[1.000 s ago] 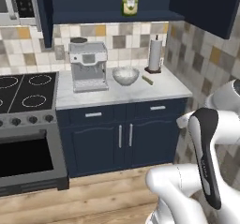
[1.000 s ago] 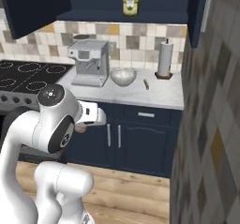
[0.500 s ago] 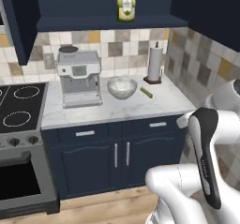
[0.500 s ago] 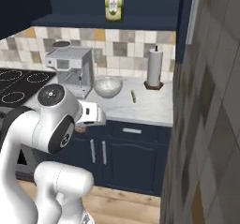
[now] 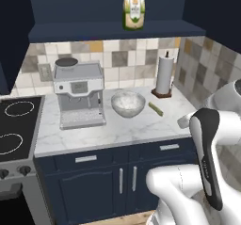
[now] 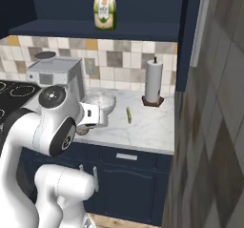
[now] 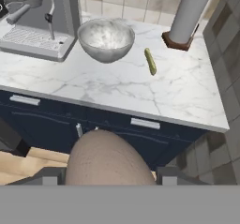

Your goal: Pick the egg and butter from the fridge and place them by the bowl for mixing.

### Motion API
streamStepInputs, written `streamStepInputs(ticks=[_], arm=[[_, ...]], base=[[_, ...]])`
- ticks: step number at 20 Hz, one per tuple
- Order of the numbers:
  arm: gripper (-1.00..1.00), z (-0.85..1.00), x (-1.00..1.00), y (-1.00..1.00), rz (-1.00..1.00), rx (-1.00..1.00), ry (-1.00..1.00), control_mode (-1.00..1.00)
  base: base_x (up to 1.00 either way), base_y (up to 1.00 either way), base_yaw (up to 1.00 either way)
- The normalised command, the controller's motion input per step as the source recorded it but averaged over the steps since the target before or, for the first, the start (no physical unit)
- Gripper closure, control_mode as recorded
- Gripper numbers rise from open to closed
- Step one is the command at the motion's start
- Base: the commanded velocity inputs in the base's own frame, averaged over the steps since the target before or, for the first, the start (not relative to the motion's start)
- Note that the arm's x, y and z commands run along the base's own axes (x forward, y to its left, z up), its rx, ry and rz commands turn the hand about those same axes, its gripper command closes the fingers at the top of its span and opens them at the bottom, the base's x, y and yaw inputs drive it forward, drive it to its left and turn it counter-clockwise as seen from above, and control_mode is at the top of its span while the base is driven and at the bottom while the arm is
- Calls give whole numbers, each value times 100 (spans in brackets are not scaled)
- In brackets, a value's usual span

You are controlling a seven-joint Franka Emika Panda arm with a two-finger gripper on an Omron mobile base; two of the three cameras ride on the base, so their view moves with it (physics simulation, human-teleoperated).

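Worktop [image 7: 122, 94] ahead, marble. Bowl [image 7: 106, 39] beside coffee machine [image 5: 79, 94]; butter [image 7: 150, 61] lies just beside bowl. Pincer [image 7: 110, 178] clamps egg [image 7: 108, 160], off worktop's front edge. Step judged: egg delivery. Next: reach in, set egg near bowl, gently.

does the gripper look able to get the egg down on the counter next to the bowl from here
Probably yes. The gripper holds the egg, and the marble counter between the bowl and the butter lies bare, with nothing blocking the approach.
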Motion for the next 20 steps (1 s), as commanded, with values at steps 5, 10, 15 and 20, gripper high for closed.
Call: streamStepInputs(ticks=[5,10,15,20], arm=[[100,0,0,0,0,0,0,100],[100,0,0,0,0,0,0,100],[100,0,0,0,0,0,0,100],[100,0,0,0,0,0,0,100]], base=[[59,-13,0],[50,-16,0],[49,-18,0],[24,-9,0]])
